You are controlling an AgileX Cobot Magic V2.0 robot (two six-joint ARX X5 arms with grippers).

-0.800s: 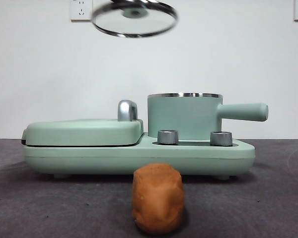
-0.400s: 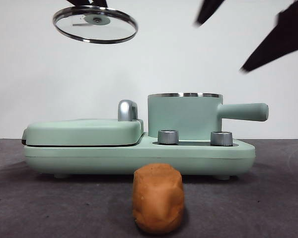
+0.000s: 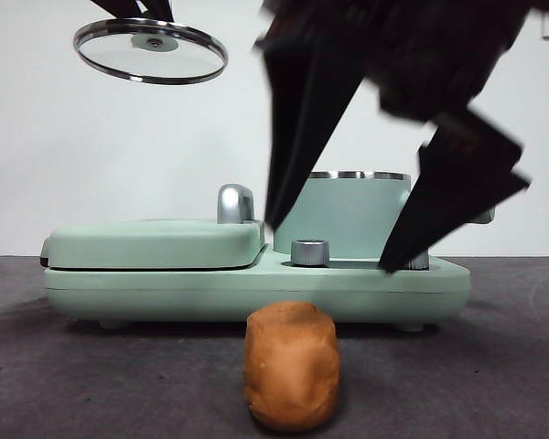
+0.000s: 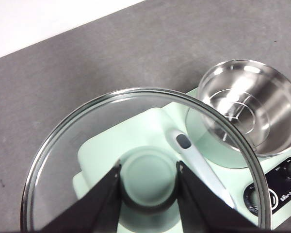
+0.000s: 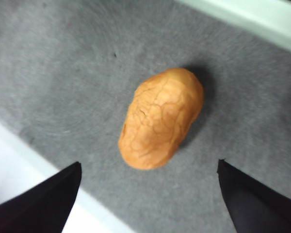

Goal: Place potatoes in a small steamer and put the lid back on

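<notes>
One potato (image 3: pixel 291 366), one steamer pot (image 3: pixel 352 215), one glass lid (image 3: pixel 150 51), two grippers. The potato lies on the grey surface (image 3: pixel 476 366) just in front of the green cooker base (image 3: pixel 256 283), touching nothing else. Right gripper (image 3: pixel 334 247) hangs above it with fingers (image 3: pixel 297 128) spread wide; in the right wrist view the potato (image 5: pixel 161 118) sits between the two fingertips (image 5: pixel 43 204) but clear of both, grey surface (image 5: pixel 63 73) visible all around it. Gripper is blurred in the front view and hides part of the pot and its side handle. Left gripper (image 4: pixel 149 182) is up high, fingers (image 4: pixel 97 204) pinching the lid's green knob (image 4: pixel 148 177) from both sides; the lid (image 4: pixel 140 160) hangs tilted in the air, well apart from the pot. Through the glass, the left wrist view shows the flat griddle cover (image 4: pixel 121 150) under the lid and the open pot (image 4: pixel 247 109) off to one side, steel interior bare. Two steel dials (image 3: pixel 310 252) on the base front, one half hidden by a right finger.
</notes>
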